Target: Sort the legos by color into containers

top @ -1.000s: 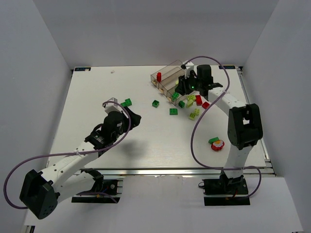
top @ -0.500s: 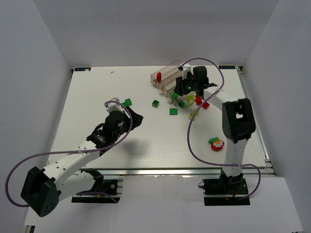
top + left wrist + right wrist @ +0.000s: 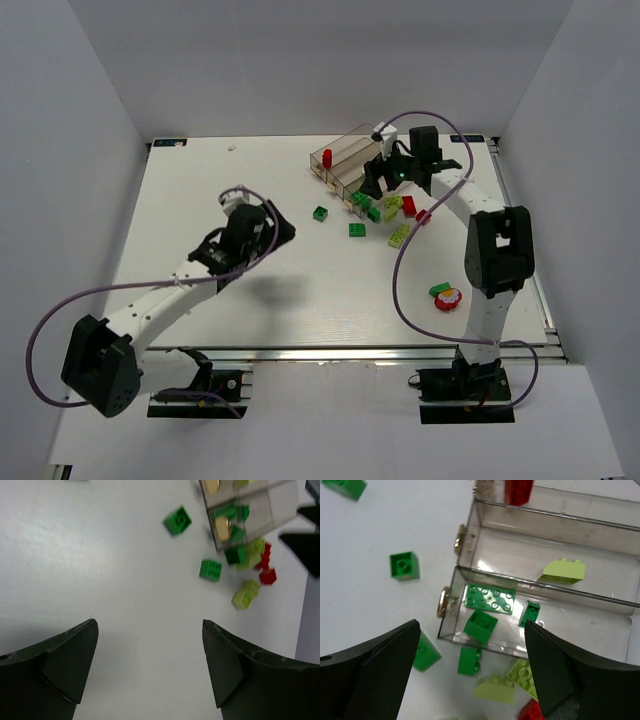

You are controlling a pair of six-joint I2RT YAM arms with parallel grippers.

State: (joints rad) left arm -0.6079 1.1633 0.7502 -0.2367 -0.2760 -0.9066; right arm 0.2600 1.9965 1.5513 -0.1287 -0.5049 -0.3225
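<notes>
The containers are one clear tray (image 3: 346,152) (image 3: 555,511) of three compartments. A red lego (image 3: 518,490) stands in the far one, a lime lego (image 3: 563,571) lies in the middle one, and a dark green plate (image 3: 490,599) and green bricks (image 3: 481,625) fill the near one. My right gripper (image 3: 384,182) (image 3: 471,626) hangs open above that near compartment's end, holding nothing. Loose green (image 3: 357,230), lime (image 3: 400,236) and red legos (image 3: 409,206) lie beside the tray. My left gripper (image 3: 278,232) (image 3: 150,625) is open over bare table, left of a green brick (image 3: 177,520).
A green brick (image 3: 440,289) rests beside a red and yellow piece (image 3: 448,299) at the near right, by the right arm's base. Gold latches (image 3: 443,602) stick out from the tray's end. White walls close in the table on three sides.
Both grippers have opened wide. The left arm has swung toward the far side, and the green bricks that lay beside it no longer show. The right gripper stays over the tray.
</notes>
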